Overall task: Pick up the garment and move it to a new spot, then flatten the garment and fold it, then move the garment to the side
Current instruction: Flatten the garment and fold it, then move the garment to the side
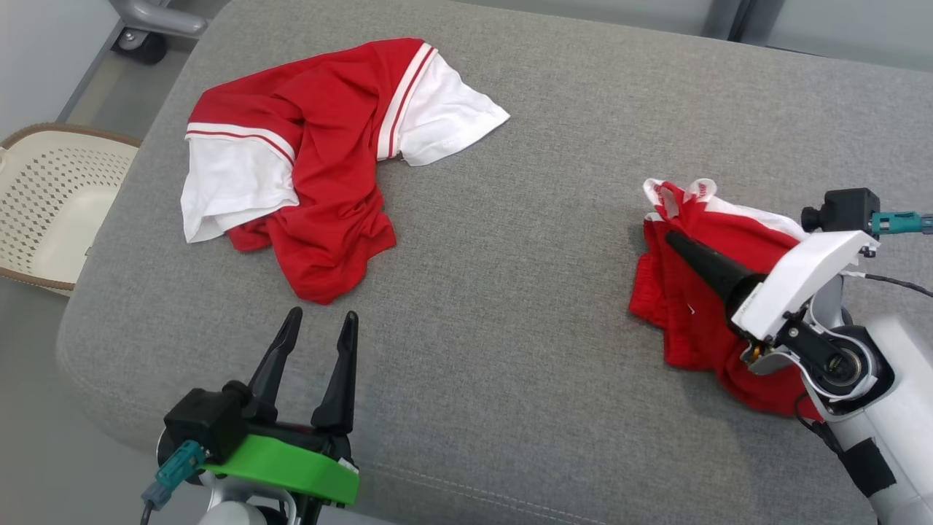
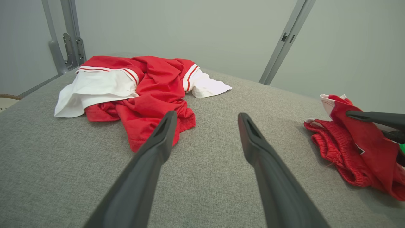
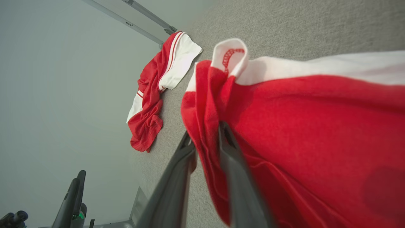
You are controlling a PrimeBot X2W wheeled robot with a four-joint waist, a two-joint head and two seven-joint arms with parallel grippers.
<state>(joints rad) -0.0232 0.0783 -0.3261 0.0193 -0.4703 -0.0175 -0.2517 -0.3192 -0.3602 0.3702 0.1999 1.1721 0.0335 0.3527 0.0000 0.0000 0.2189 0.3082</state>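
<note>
**Work surface.** A grey fabric-covered cushion point(image 1: 510, 277) carries two garments that lie well apart.

**Right gripper point(image 3: 206, 134).** It sits over the red shorts point(image 1: 685, 321), which lie bunched near the right end of the cushion. The shorts have a white band and two small white loops along their far edge. A gathered waistband shows on the side facing the other arm. In the right wrist view the two fingers point(image 3: 177, 180) stand a narrow gap apart. A vertical fold of the red fabric runs down between them. In the left wrist view the fabric rises to a peak at the fingertip. Whether the fold is clamped or merely lies in the gap cannot be determined from these views.

**Left gripper point(image 1: 321, 315).** It is located at the near left part of the cushion. Its fingers are spread wide with nothing between them, and they touch neither garment. The fingertips point toward the red-and-white jersey point(image 1: 321, 160) and are near its closest hem but apart from it.

**Jersey.** It lies crumpled on the far left part of the cushion. The body is red and the sleeves are white, with striped red-and-white bands.

**Surroundings.** A cream perforated basket point(image 1: 51, 197) stands on the floor beside the left end of the cushion. A grey metal frame post point(image 2: 284, 41) rises behind the cushion.
</note>
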